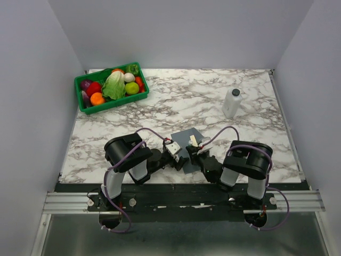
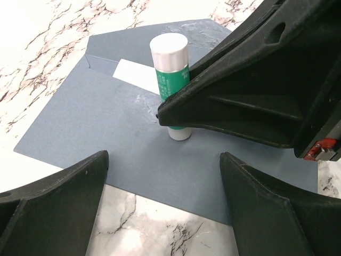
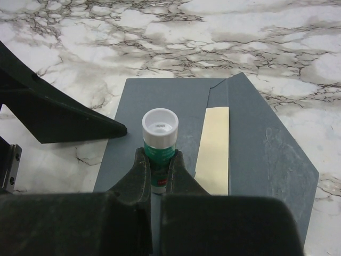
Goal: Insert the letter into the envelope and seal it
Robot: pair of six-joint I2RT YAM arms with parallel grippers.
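The slate-grey envelope lies flat on the marble table between both arms, its flap folded open. A cream strip of the letter shows at the envelope's mouth, and the rest of the sheet is hidden inside. My right gripper is shut on a green-and-white glue stick. The stick stands upright with its lower end on the envelope body. My left gripper is open, down low at the envelope's near edge with nothing between its fingers. The glue stick stands just beyond it.
A green basket of toy vegetables sits at the far left corner. A white bottle stands at the far right. Grey walls enclose the marble table on three sides.
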